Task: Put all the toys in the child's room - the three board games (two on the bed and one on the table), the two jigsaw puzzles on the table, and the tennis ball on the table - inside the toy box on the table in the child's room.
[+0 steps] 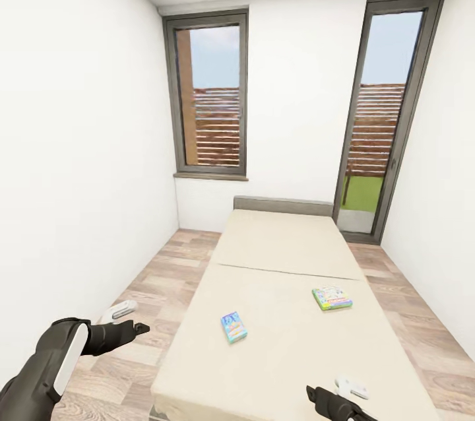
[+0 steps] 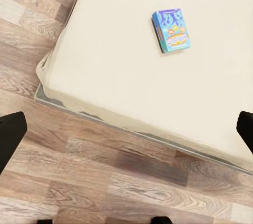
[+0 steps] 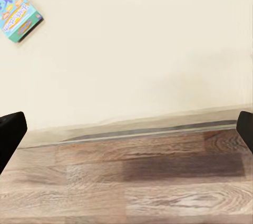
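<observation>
Head cam is showing two board games lying on the bed; both grippers are hanging released, each framing one game ahead.

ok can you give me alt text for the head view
Two board games lie flat on a bare beige bed: a blue box nearer the robot and a green box further right. The left gripper hangs over the wood floor beside the bed, the right gripper at the bed's near edge; two tall windows behind.
</observation>
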### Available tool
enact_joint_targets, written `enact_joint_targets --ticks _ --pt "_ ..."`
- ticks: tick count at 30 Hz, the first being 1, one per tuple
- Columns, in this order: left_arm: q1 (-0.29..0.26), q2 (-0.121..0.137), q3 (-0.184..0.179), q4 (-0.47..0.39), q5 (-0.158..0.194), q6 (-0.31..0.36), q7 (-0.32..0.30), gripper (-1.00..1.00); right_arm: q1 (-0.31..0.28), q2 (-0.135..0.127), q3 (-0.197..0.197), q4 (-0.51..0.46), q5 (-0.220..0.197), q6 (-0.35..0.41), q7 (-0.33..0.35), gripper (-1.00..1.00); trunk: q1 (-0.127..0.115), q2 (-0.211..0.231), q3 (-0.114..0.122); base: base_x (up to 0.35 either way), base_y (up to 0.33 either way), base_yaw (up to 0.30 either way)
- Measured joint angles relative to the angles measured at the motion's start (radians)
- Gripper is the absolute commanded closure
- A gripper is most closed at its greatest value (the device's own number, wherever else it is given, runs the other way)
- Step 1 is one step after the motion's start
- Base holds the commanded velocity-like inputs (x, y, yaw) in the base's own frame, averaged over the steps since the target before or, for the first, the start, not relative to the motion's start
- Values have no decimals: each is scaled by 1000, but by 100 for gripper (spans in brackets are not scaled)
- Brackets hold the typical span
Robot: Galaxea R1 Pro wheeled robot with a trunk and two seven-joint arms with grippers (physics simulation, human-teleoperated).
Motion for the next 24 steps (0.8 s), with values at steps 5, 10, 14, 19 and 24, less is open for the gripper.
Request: enact_joint_targets --ticks 5,10,14,19,24 --pt "0 0 -1 1 0 0 0 -100 0 0 -1 1 -2 0 0 -100 0 0 0 0 0 0" --pt "0 0 0 2 -1 0 0 -100 -1 0 1 1 -4 0 0 -100 0 0 0 0 69 0" --pt "0 0 0 4 -2 0 0 -100 -1 0 1 1 -4 0 1 -100 0 0 0 4 212 0" --pt "0 0 0 4 -2 0 0 -100 0 0 2 1 -4 -1 1 -100 0 0 0 98 226 -28" --pt "0 0 -1 5 -2 0 0 -100 0 -6 2 1 -8 -30 5 -100 0 0 5 129 52 -171"
